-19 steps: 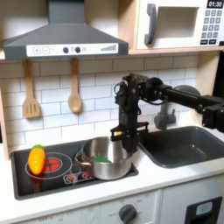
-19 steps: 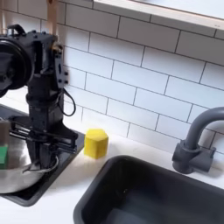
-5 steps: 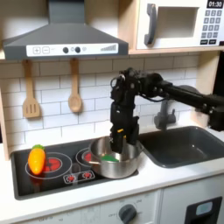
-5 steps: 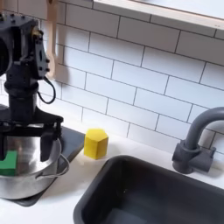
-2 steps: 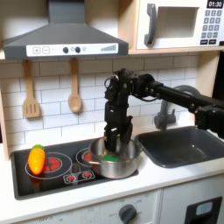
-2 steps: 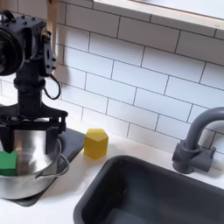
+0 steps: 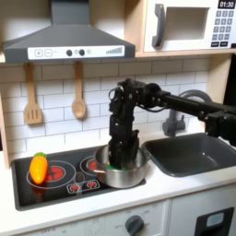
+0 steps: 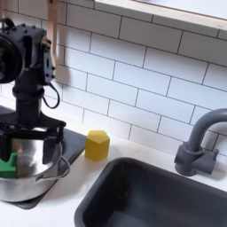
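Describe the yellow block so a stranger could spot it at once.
Start at the dark sink in the second exterior view. On the white counter just left of it, against the tiled wall, stands the yellow block, beside the steel pot. It is the one yellow, faceted piece there.

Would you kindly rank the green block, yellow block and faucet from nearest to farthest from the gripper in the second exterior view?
From the gripper:
1. Green block, in the pot, at the second exterior view's left edge.
2. Yellow block, on the counter by the tiles.
3. Faucet, far right.
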Motion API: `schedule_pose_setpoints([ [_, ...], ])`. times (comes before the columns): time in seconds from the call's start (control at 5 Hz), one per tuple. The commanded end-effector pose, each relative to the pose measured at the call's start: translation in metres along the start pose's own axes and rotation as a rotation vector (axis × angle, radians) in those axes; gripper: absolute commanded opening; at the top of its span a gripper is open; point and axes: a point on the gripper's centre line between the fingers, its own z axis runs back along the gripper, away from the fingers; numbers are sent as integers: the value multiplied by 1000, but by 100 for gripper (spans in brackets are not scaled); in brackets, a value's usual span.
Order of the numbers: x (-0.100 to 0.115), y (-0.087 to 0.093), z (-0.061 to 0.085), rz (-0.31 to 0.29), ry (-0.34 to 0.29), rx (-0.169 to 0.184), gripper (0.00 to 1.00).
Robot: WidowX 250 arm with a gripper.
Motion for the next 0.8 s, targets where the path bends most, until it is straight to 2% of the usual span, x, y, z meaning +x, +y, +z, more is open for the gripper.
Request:
schedule_pose_setpoints([
  [0.0, -9, 19, -8, 26, 17, 16, 100],
  [0.2, -11, 19, -11, 19, 18, 10, 100],
  [0.6, -7, 17, -15, 25, -22, 8, 100],
])
